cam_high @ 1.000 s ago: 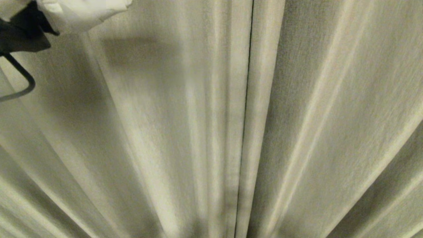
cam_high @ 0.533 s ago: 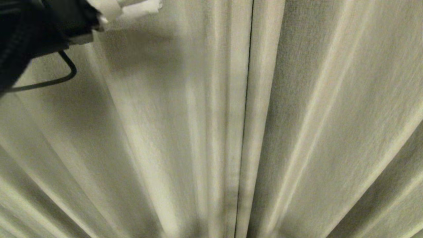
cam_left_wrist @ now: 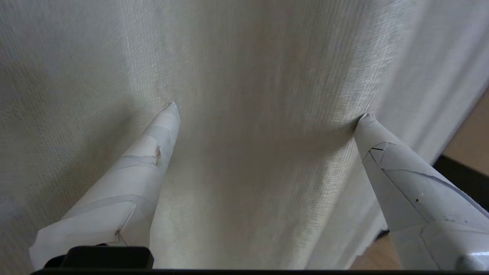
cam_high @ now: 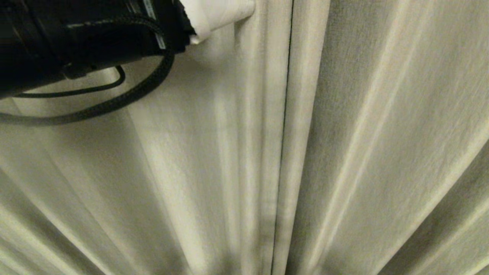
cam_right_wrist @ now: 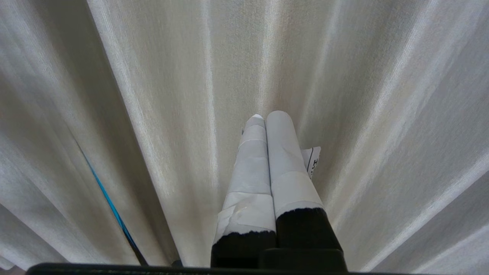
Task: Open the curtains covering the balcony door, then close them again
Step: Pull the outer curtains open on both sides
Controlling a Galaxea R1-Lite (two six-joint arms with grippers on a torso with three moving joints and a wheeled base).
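The cream-beige curtains (cam_high: 363,145) hang drawn together and fill the head view. Their two panels meet at a thin dark seam (cam_high: 284,114). The balcony door is hidden behind them. My left arm reaches in from the upper left, and its white taped fingertip (cam_high: 219,13) presses the left panel just beside the seam. In the left wrist view my left gripper (cam_left_wrist: 267,112) is open wide, both tips touching the curtains (cam_left_wrist: 259,160) with a broad fold between them. My right gripper (cam_right_wrist: 265,116) is shut on nothing and points at the curtains (cam_right_wrist: 160,95).
The left arm's black cables (cam_high: 126,97) loop in front of the left panel. A strip of wooden floor (cam_left_wrist: 471,126) and a dark band (cam_left_wrist: 456,173) show past the curtain's edge. A thin blue line shows through the narrow gap between the curtains.
My left arm has swung right across the top of the head view, from the far corner to just beside the seam. The curtains hang as before.
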